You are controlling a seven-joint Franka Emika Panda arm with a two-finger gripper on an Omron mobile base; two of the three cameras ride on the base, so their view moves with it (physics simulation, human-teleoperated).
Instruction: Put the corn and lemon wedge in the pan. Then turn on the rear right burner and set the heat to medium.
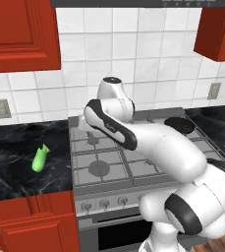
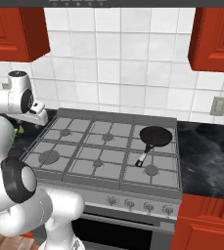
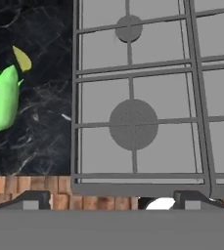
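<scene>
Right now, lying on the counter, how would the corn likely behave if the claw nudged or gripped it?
The corn looks rounded and oblong, so a sideways nudge would probably roll it. Its tapered end may let closing fingers slide off. It lies close to the lemon wedge, so pushing could also shift that.

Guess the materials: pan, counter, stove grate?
Pan: likely dark coated metal, matte black, with a pale-tipped handle.
Counter: looks like polished black marble, with white veining and sheen.
Stove grate: probably cast metal, flat matte grey bars.

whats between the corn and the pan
The stove's grey grates and burners, seen in the left base view: corn on the counter left, pan rear right.
</scene>
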